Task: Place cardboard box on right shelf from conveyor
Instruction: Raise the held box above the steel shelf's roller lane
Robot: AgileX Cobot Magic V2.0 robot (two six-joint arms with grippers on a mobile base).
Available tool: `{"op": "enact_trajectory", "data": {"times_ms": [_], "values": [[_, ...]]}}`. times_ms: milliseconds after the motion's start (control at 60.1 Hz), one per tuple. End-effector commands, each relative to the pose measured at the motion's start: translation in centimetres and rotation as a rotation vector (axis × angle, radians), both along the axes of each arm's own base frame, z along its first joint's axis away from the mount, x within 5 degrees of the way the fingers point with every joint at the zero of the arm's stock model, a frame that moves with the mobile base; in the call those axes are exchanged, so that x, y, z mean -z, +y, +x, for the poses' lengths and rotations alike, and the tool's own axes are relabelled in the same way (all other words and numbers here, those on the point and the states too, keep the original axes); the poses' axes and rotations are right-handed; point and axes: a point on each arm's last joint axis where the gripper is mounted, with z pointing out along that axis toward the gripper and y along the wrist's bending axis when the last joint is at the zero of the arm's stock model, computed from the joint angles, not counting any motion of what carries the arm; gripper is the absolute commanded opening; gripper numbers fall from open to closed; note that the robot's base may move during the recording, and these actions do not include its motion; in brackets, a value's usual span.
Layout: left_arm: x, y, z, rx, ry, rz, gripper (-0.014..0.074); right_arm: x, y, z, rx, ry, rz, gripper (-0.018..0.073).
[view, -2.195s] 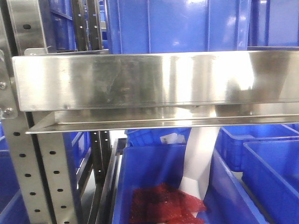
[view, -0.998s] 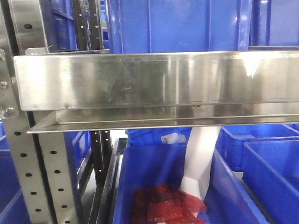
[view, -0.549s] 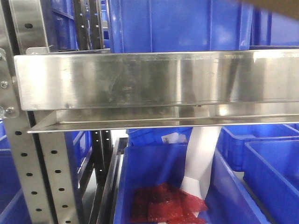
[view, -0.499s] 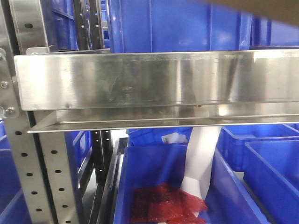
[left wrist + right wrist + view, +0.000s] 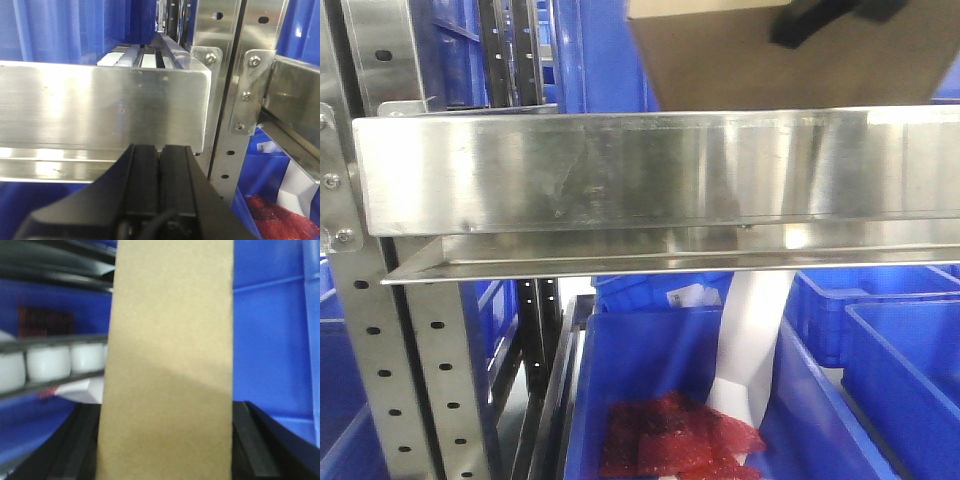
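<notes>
One arm alone carries the load: the cardboard box (image 5: 790, 60) is clamped in the right gripper (image 5: 165, 450), held above and just behind the right shelf (image 5: 650, 175) lip. The box's long axis is seen running straight out from the fingers, while the left gripper (image 5: 159, 172) is pressed closed on nothing, low before the neighbouring shelf.

The left pincer (image 5: 159, 185) sits with its two black fingers (image 5: 142, 182) pressed together, seemingly empty, just before the left shelf and its perforated upright (image 5: 227, 125).

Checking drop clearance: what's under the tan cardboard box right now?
The front view shows the tan cardboard box above the shiny stainless-steel shelf's tall front lip; that lip hides the box's bottom edge and the shelf bed. The right wrist view shows white rollers beside it.
</notes>
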Motion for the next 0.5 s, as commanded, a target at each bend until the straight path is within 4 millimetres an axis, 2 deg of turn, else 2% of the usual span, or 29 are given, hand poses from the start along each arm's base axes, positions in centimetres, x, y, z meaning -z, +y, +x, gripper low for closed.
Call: {"op": "enact_trajectory", "data": {"times_ms": [0, 183, 249, 299, 333, 449, 482], "values": [[-0.52, 0.07, -0.06, -0.008, -0.090, -0.008, -0.0116, -3.20, 0.08, -0.07, 0.002, -0.156, 0.092, 0.0118], [-0.52, 0.07, -0.06, -0.008, -0.090, -0.008, -0.0116, -2.94, 0.10, -0.14, 0.003, -0.134, 0.093, 0.0127], [-0.52, 0.07, -0.06, -0.008, -0.090, -0.008, -0.0116, -2.93, 0.03, -0.12, 0.005, -0.132, 0.092, 0.0173], [-0.52, 0.07, -0.06, -0.008, -0.090, -0.008, -0.0116, -2.94, 0.04, -0.11, 0.005, -0.133, 0.094, 0.0234], [-0.52, 0.07, -0.06, -0.008, -0.090, -0.008, -0.0116, -2.94, -0.05, -0.07, 0.009, -0.133, 0.095, 0.0307], [-0.52, 0.07, -0.06, -0.008, -0.090, -0.008, -0.0116, -2.99, -0.03, -0.04, 0.029, -0.128, 0.132, 0.0620], [-0.52, 0.07, -0.06, -0.008, -0.090, -0.008, -0.0116, -2.99, -0.03, -0.04, 0.033, -0.125, 0.140, 0.0619]]}}
